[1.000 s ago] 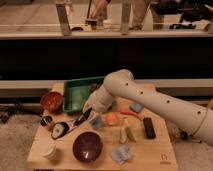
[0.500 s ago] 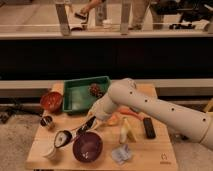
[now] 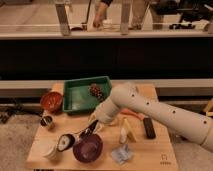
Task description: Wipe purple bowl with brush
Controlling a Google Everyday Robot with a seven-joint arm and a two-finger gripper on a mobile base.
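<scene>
The purple bowl [image 3: 88, 149] sits upright at the front of the wooden table. The brush [image 3: 70, 140] has its whitish head just left of the bowl's rim, and its dark handle slants up to the right. My gripper [image 3: 91, 128] is just above the bowl's far rim and is shut on the handle's upper end. The white arm reaches in from the right.
A red-brown bowl [image 3: 51, 101] stands at the left. A green tray [image 3: 75, 97] behind holds a brown cone [image 3: 96, 91]. A small can [image 3: 47, 122], a white cup [image 3: 51, 151], a banana [image 3: 125, 131], a black bar [image 3: 148, 127] and a crumpled wrapper [image 3: 121, 153] lie around the bowl.
My gripper has come forward and down with the brush. The brush head has moved from the table's left middle to beside the purple bowl's left rim.
</scene>
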